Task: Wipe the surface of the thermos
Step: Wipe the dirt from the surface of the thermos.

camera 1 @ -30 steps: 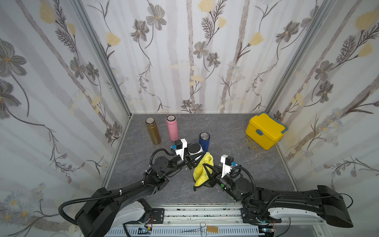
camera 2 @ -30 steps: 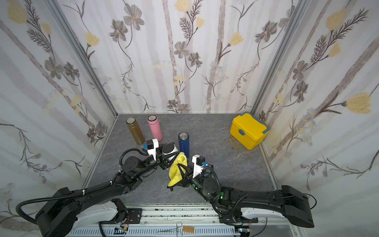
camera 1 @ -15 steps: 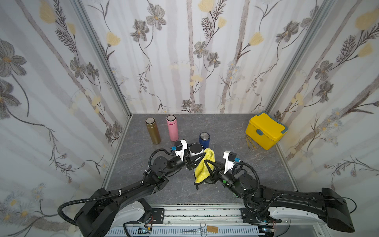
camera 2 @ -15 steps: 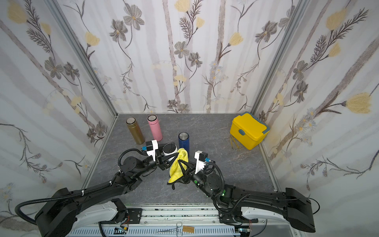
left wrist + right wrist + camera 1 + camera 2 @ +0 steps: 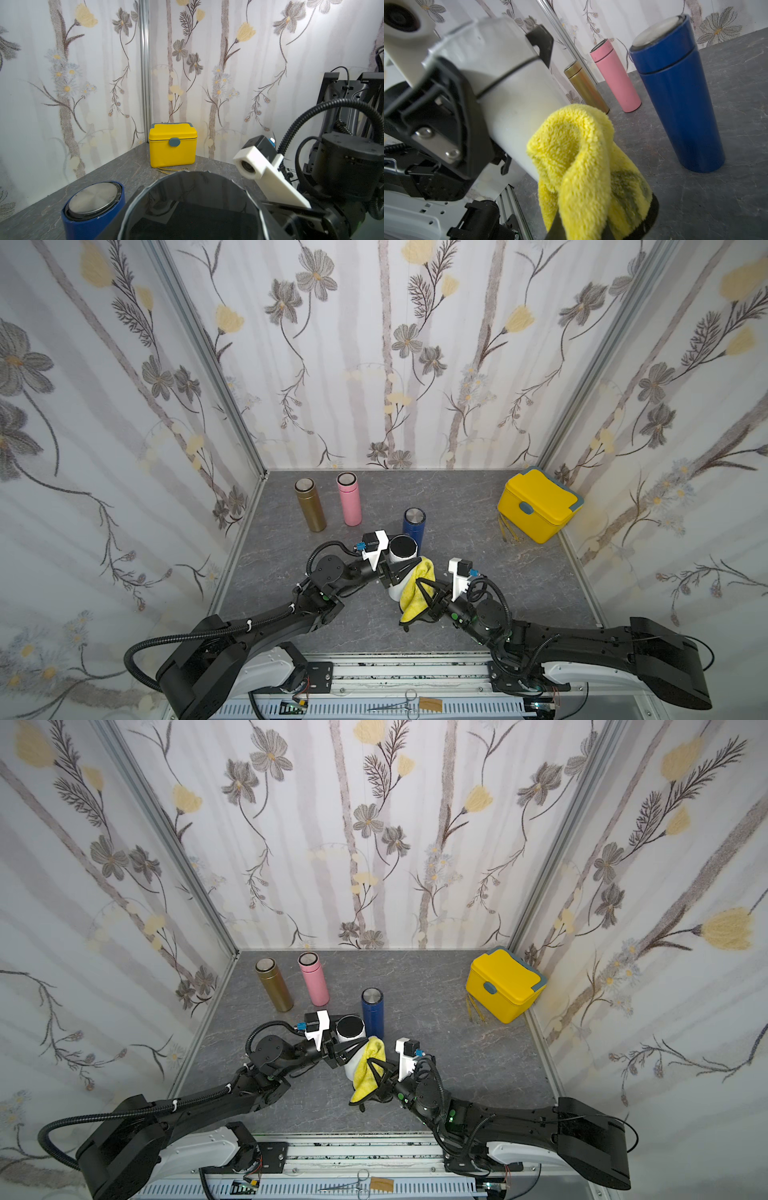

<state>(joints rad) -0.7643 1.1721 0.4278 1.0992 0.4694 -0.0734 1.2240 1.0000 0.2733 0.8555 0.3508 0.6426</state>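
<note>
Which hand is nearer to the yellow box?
The right hand. It holds the yellow cloth at the near middle, on the yellow box's side. The left hand grips the white thermos, farther from the box.

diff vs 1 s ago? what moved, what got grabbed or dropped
The right claw, shut on the yellow cloth, slid the cloth down the side of the white thermos, away from its black cap. Nothing was grabbed or released. The left claw stays clamped on the white thermos. The blue thermos, pink thermos, gold thermos and yellow box have not moved.
</note>
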